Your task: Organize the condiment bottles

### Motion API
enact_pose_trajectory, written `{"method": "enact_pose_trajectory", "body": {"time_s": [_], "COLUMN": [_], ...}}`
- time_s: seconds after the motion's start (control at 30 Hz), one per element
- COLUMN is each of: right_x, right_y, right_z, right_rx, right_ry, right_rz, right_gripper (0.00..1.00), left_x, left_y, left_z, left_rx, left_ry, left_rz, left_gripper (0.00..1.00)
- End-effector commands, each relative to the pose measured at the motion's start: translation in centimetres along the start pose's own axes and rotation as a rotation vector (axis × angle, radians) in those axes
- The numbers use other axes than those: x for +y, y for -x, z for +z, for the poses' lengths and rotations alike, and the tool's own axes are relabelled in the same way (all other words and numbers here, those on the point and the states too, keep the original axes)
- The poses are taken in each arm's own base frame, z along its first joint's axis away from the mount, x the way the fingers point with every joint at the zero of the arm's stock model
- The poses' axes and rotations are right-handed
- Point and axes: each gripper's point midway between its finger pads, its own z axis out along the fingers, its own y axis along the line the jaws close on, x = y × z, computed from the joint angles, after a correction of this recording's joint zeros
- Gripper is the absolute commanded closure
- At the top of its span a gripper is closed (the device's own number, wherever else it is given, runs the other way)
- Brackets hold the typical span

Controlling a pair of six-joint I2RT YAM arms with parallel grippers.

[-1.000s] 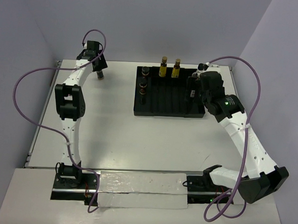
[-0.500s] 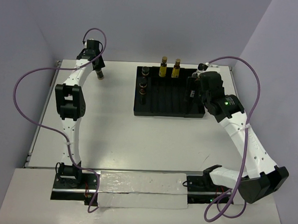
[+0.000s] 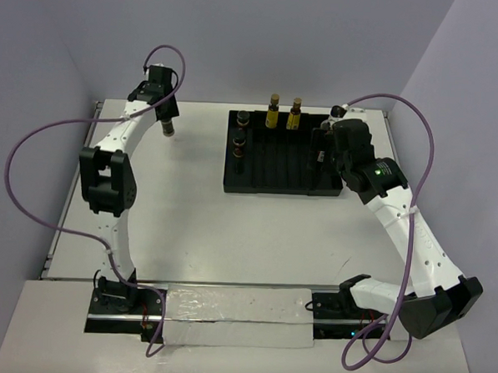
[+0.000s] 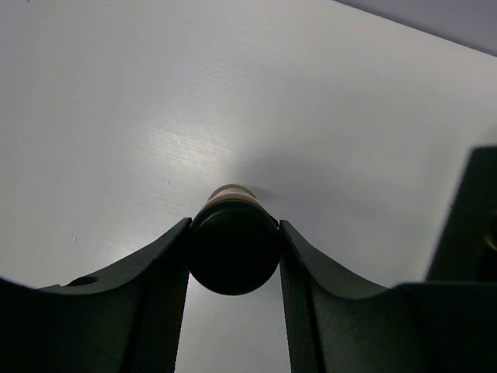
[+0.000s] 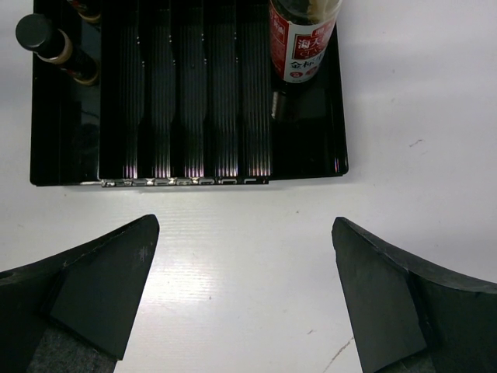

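Observation:
My left gripper is at the table's far left, shut on a dark bottle with a black cap, both pads against the cap. Whether its base touches the table does not show. The black ribbed tray holds two dark brown bottles down its left side and two yellow bottles at its far edge. My right gripper is open and empty, over the table just short of the tray's near right edge. A reddish bottle stands in the tray's right end. A dark bottle stands at its left.
White table with a raised strip along the near edge between the arm bases. Purple walls close in on the back and sides. Purple cables loop off both arms.
My left arm's elbow has swung to the left and its wrist has shifted slightly, now shut on the bottle. The right arm has not moved.

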Motion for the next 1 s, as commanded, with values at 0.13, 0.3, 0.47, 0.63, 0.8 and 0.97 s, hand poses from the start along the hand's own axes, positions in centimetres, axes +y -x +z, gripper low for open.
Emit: {"method": "enact_pose_trajectory", "body": {"time_s": [0.13, 0.3, 0.47, 0.63, 0.8, 0.97], "right_x": [0.9, 0.7, 0.3, -0.4, -0.6, -0.6], "right_y": [2.3, 2.1, 2.3, 2.1, 1.7, 1.6], "right_z": [-1.3, -1.1, -1.6, -2.2, -2.3, -2.2], "right_rx": [-0.088, -0.089, -0.106, -0.117, -0.116, -0.113], "right_ry": [0.043, 0.032, 0.022, -0.001, -0.001, -0.004], "right_rz": [0.021, 0.02, 0.026, 0.028, 0.027, 0.026], "right_gripper": [0.0, 0.0, 0.0, 0.0, 0.0, 0.0], "left_x": [-7.0, -12.3, -16.3, -18.8, -19.8, -20.6], "left_y": [2.2, -1.6, -4.6, -7.3, -9.2, -11.1], "left_z": [-15.2, -18.6, -18.9, -18.1, -17.2, -16.7], "left_rx": [-0.167, -0.127, -0.076, -0.041, -0.007, 0.018], "left_ry": [-0.226, -0.38, -0.466, -0.477, -0.479, -0.473], "left_rz": [0.053, 0.067, 0.097, 0.131, 0.158, 0.189], "left_gripper": [0.9, 0.9, 0.9, 0.9, 0.9, 0.9]}}
